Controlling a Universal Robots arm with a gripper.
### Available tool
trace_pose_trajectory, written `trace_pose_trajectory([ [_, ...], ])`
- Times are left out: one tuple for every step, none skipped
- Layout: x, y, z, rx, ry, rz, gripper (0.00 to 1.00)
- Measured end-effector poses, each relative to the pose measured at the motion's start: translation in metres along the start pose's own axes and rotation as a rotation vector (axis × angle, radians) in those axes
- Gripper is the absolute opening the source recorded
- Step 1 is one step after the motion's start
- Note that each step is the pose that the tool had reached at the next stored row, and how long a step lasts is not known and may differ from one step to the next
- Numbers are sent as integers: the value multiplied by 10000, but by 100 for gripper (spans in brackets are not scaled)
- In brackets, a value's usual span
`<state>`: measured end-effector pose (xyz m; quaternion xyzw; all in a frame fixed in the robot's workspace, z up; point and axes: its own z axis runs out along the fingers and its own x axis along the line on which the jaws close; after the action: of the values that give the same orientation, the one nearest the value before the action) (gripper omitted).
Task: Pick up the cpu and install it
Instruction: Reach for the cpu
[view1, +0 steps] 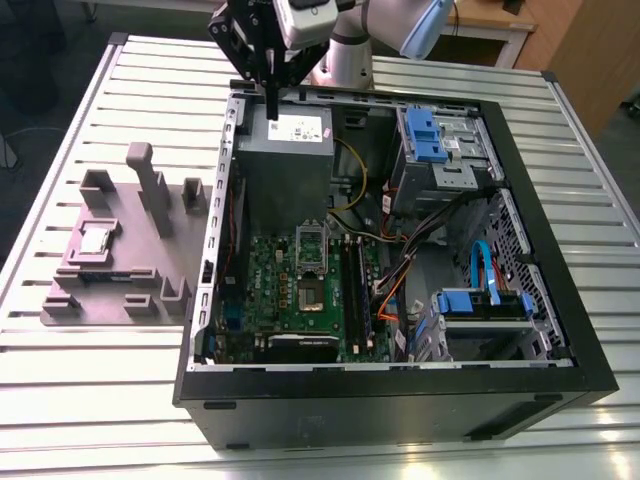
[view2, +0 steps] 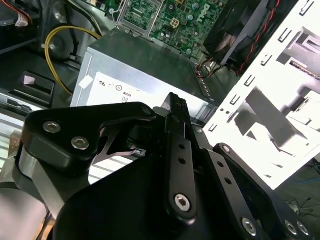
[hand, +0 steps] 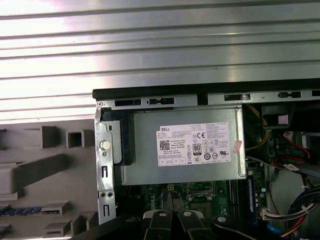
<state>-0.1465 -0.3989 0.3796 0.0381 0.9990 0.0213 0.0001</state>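
One tool (view1: 271, 112) (perhaps closed) above grey box (view1: 285, 165)

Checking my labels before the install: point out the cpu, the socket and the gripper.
cpu (view1: 97, 240): exterior view, its silvery top.
socket (view1: 311, 297): exterior view, its dark centre.
gripper (view1: 271, 112): exterior view, at its fingertips.

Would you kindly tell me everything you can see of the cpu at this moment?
The cpu is a small flat square chip with a silvery, metal-looking top and a pale rim. It lies flat, top up, in a recess of the grey holder on the slatted table, outside the computer case on the exterior view's left. Only the holder touches it; the gripper hangs well apart, over the case's far end. Finer detail is too small to tell.
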Motion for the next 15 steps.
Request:
trace_pose_trajectory([
  [8, 0, 0, 1, 0, 0, 10],
  [16, -1, 0, 1, 0, 0, 10],
  [24, -2, 0, 1, 1, 0, 10],
  [32, -2, 0, 1, 0, 0, 10],
  [42, -3, 0, 1, 1, 0, 10],
  [54, -4, 0, 1, 1, 0, 10],
  [65, -5, 1, 1, 0, 1, 10],
  [75, -6, 1, 1, 1, 1, 10],
  [87, -6, 1, 2, 1, 1, 10],
  [98, -7, 1, 1, 1, 1, 10],
  [110, -8, 2, 0, 0, 0, 10],
  [122, -9, 1, 1, 0, 1, 10],
  [132, -10, 2, 1, 1, 0, 10],
  [141, -10, 2, 1, 0, 0, 10],
  [150, -11, 3, 0, 1, 0, 10],
])
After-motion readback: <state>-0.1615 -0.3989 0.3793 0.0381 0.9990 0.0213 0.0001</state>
